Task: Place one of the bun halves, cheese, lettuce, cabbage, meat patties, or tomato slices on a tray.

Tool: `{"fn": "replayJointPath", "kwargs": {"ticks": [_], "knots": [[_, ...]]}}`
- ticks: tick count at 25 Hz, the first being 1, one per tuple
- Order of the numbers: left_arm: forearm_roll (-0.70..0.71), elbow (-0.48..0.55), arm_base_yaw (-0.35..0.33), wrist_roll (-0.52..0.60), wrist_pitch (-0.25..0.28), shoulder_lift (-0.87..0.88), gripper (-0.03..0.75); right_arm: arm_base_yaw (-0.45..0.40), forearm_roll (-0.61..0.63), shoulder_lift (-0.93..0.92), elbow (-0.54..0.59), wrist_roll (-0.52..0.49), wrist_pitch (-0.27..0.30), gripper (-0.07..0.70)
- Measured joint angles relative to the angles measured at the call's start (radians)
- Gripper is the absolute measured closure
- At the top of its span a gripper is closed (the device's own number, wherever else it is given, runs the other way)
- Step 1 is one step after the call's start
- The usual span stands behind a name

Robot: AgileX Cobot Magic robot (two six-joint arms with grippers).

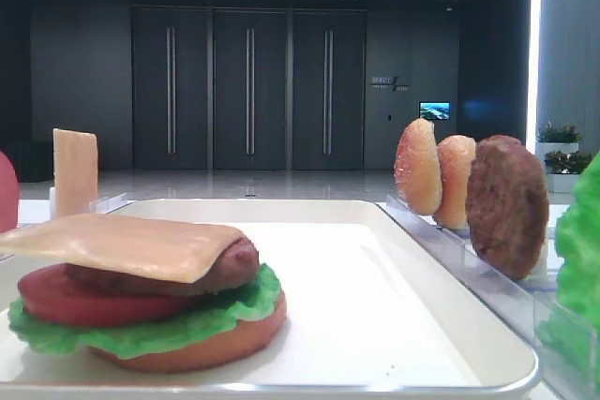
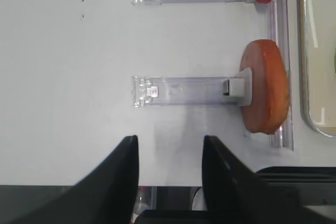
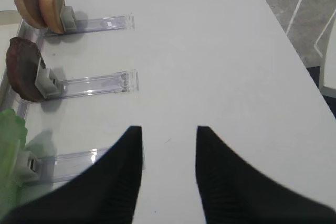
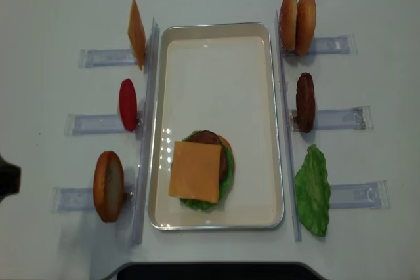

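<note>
On the white tray [image 4: 269, 122] lies a stack with a bun half at the bottom, then lettuce, a tomato slice and a meat patty, and a cheese slice [image 4: 195, 171] [image 1: 122, 245] on top. My left gripper [image 2: 169, 148] is open over bare table, with nothing between its fingers. A bun half [image 2: 265, 93] [image 4: 109, 185] stands upright in its clear holder just ahead and to the right of it. My right gripper [image 3: 169, 135] is open and empty over bare table, right of the lettuce [image 3: 10, 150] [image 4: 313, 190] in its holder.
Clear holders flank the tray. On the left stand a cheese slice [image 4: 136, 33] and a tomato slice [image 4: 128, 104]. On the right stand two bun halves [image 4: 296, 23] and a meat patty [image 4: 305, 101]. The table's near edge runs under the left gripper.
</note>
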Motion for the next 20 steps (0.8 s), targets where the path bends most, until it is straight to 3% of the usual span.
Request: {"fn": "replayJointPath", "kwargs": {"ticks": [8,14,20], "knots": [[-0.018,0.17,0.0,-0.005,-0.015,-0.394,0.429,0.0,0.0,0.0,0.0,0.0,0.0,0.388],[-0.02,0.219,0.0,-0.005,-0.031,-0.631,0.43,0.0,0.0,0.0,0.0,0.0,0.0,0.388],[-0.021,0.228,0.0,-0.005,-0.05,-0.691,0.432,0.0,0.0,0.0,0.0,0.0,0.0,0.388]]}}
